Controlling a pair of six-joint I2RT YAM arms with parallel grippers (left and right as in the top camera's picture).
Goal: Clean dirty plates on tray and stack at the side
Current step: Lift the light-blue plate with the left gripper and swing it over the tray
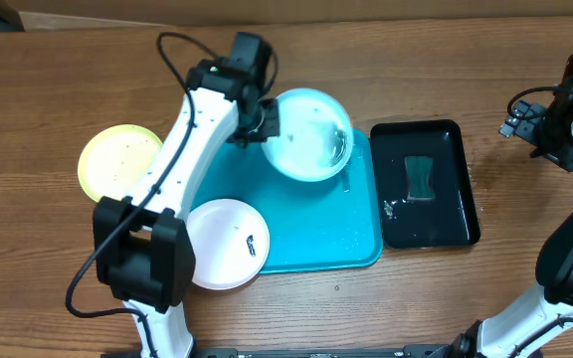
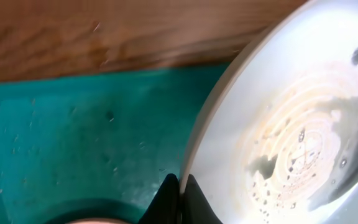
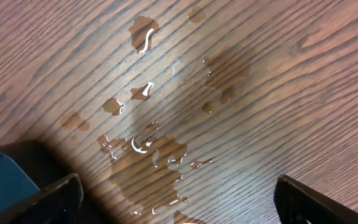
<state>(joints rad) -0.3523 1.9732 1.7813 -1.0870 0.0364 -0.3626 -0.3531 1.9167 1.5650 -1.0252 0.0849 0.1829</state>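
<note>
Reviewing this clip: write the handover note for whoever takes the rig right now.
Left gripper: shut on the rim of the pale blue plate, holding it tilted over the turquoise tray. The plate looks wet.
Right gripper: open and empty, over a wet patch of table.
Dark green sponge lies in the black tray.
Yellow-green plate sits on the table left of the turquoise tray.
White plate overlaps its near-left corner and shows a dark smear.
Done: nothing stacked.
Left: clean the white plate, stack all three.
</note>
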